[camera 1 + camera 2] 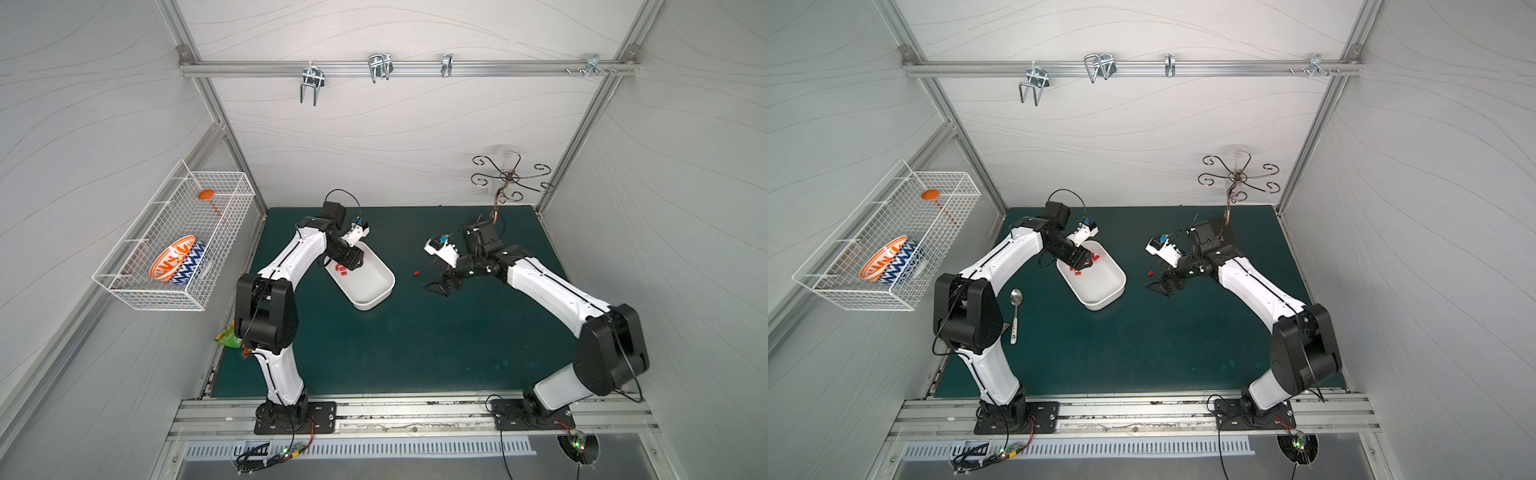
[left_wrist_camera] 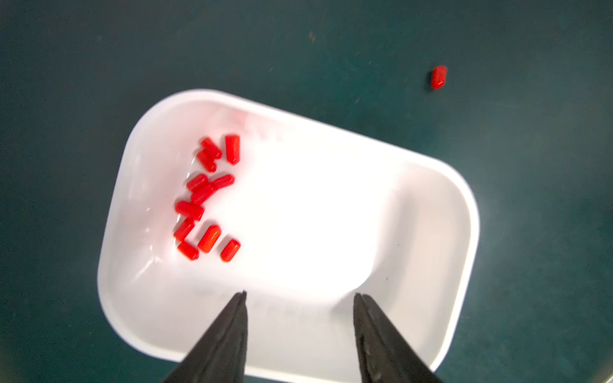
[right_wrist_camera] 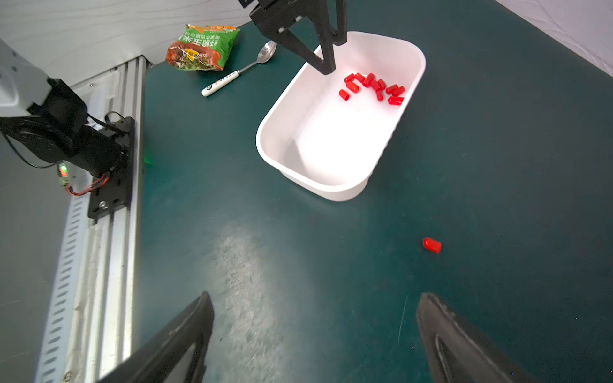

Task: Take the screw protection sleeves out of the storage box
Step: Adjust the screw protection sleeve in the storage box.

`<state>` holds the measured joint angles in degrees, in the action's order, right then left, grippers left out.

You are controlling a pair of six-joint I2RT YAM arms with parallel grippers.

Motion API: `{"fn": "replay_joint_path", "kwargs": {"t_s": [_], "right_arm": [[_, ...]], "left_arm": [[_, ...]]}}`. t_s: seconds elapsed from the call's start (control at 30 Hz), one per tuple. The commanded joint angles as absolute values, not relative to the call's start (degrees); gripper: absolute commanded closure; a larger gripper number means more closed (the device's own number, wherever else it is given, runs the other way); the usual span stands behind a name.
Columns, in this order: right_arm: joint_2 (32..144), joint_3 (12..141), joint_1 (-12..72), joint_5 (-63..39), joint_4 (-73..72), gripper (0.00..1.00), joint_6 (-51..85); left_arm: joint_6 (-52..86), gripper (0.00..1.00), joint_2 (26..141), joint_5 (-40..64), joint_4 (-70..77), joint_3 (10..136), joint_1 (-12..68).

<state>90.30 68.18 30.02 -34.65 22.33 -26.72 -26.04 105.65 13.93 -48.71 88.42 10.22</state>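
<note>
The storage box [image 2: 431,232], a shallow white tub, lies on the green mat in both top views [image 1: 374,286] [image 1: 1100,291]. Several red screw protection sleeves [image 2: 205,199] sit bunched at one end of its floor [image 3: 374,86]. One more sleeve [image 2: 438,77] lies loose on the mat between the box and the right arm [image 1: 415,273] [image 3: 432,245]. My left gripper [image 2: 300,293] hangs open over the box near the sleeves, with nothing between its fingers [image 3: 323,63]. My right gripper [image 3: 313,295] stands wide open and empty just above the mat, beside the loose sleeve [image 1: 436,289].
A spoon [image 1: 1016,309] and a green snack packet [image 3: 202,48] lie at the mat's left edge by the left arm. On the left wall hangs a wire basket [image 1: 174,237] holding a patterned bowl [image 1: 176,257]. A metal hook stand [image 1: 509,178] rises at the back right.
</note>
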Motion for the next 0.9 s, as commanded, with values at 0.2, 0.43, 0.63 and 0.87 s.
{"fn": "replay_joint_path", "kwargs": {"t_s": [0.2, 0.43, 0.63, 0.87], "right_arm": [[98.12, 70.38, 35.51, -36.16, 8.69, 0.01, -14.78], [96.95, 68.38, 36.27, -34.38, 9.62, 0.01, -17.31], [96.28, 67.76, 35.09, -34.47, 10.41, 0.01, -18.5], [95.62, 67.7, 32.07, -35.85, 11.08, 0.01, -18.11]], "left_arm": [[-34.07, 0.44, 113.86, 8.17, -45.06, 93.17, 10.22], [-38.18, 0.54, 120.09, 7.49, -41.42, 97.13, 12.2], [-39.64, 0.6, 124.59, 7.31, -39.59, 100.25, 12.87], [-40.9, 0.68, 127.5, 7.0, -38.71, 101.99, 13.58]]}}
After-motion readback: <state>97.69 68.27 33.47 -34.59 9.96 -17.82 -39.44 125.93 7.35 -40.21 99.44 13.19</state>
